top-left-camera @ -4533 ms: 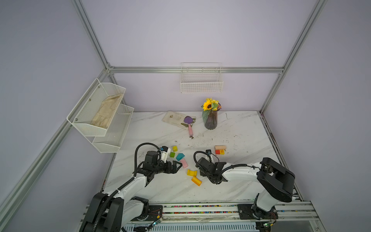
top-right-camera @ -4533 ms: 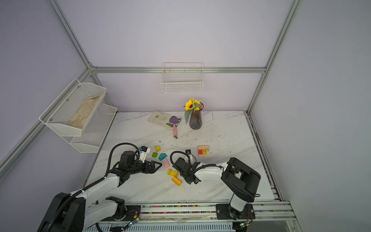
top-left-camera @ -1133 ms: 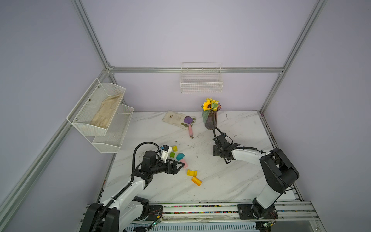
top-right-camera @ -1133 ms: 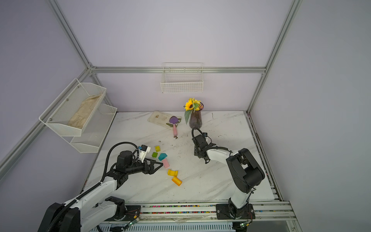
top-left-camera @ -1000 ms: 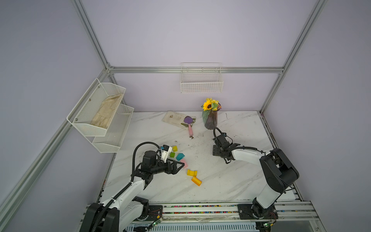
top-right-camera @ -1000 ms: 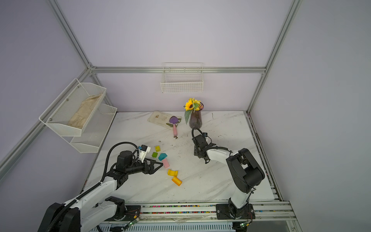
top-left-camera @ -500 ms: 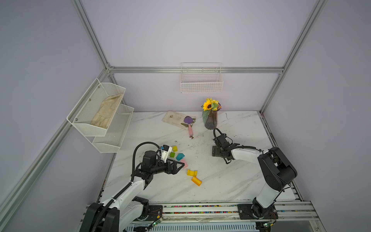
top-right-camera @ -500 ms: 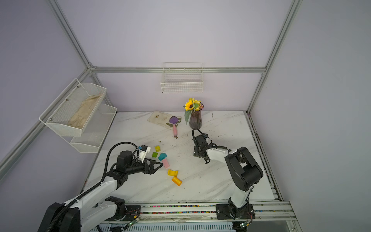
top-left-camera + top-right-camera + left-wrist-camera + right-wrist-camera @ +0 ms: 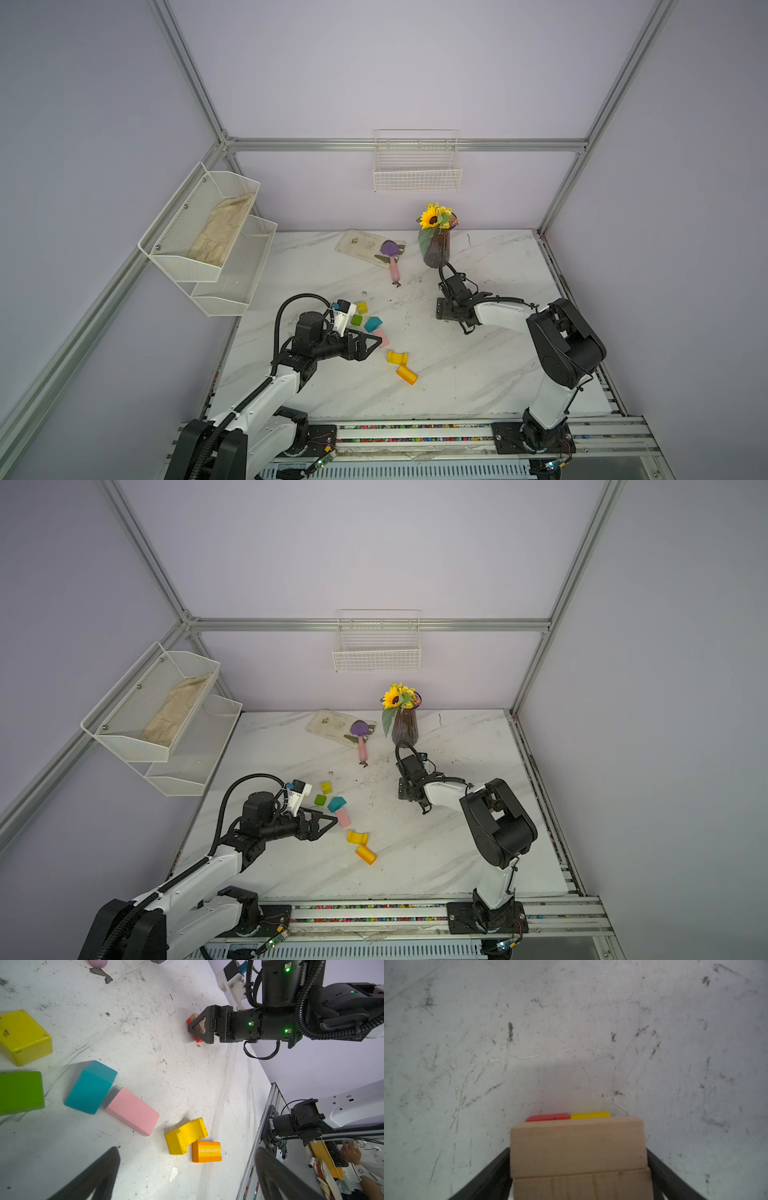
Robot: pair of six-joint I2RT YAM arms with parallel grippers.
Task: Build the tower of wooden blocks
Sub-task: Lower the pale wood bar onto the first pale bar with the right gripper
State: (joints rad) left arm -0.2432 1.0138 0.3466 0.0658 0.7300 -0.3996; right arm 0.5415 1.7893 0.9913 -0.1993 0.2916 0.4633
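The tower, two tan bars (image 9: 577, 1147) stacked on a red block (image 9: 548, 1117) and a yellow block (image 9: 589, 1115), stands right of centre. My right gripper (image 9: 578, 1152) is open astride the bars, a thin gap at each finger; in both top views this gripper (image 9: 445, 309) hides the stack. Loose wood blocks lie left of centre: a yellow cube (image 9: 362, 307), green (image 9: 356, 320), teal (image 9: 372, 324), pink (image 9: 381, 337), a yellow arch (image 9: 397, 357) and orange (image 9: 407, 374). My left gripper (image 9: 374, 343) hovers open and empty beside the pink block (image 9: 133, 1111).
A dark vase with a sunflower (image 9: 435, 249) stands just behind the right gripper. A purple scoop with a pink handle (image 9: 390, 259) rests on a pale tray (image 9: 357, 245) at the back. Wire shelves (image 9: 208, 241) overhang the left edge. A metal rail (image 9: 415, 430) runs along the front.
The right gripper came from the front middle to the stack, and in the last second its jaws have spread off the tan bars. The left arm has barely moved.
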